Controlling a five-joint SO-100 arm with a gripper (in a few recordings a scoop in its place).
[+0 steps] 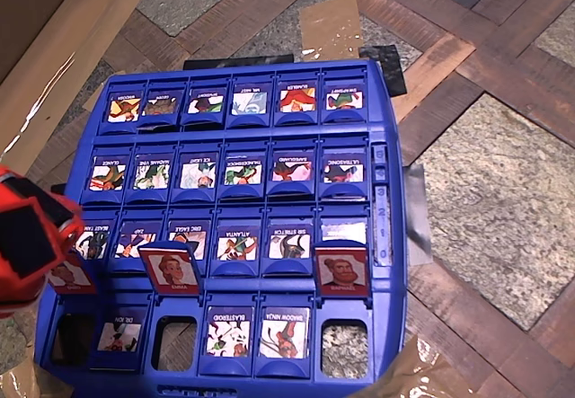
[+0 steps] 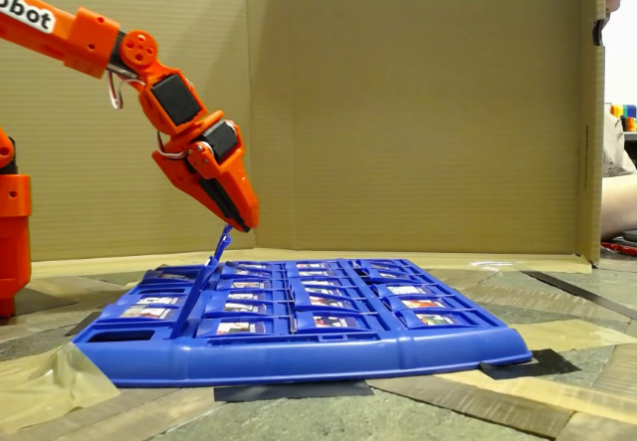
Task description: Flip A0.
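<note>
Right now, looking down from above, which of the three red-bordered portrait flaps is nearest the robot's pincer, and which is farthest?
Measured from the pincer in the overhead view:
1. Left red portrait flap, at the board's left edge, partly covered by the pincer.
2. Middle red portrait flap, farther right in the same row.
3. Right red portrait flap, by the board's right edge.

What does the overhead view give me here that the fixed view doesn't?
Overhead alone: the card faces, with red-bordered portrait flaps and another partly under the arm, plus open slots in the bottom row. Fixed view alone: the height, with the pincer tip down at one raised flap standing above the flat rows. Both share the blue game board and orange arm.
</note>
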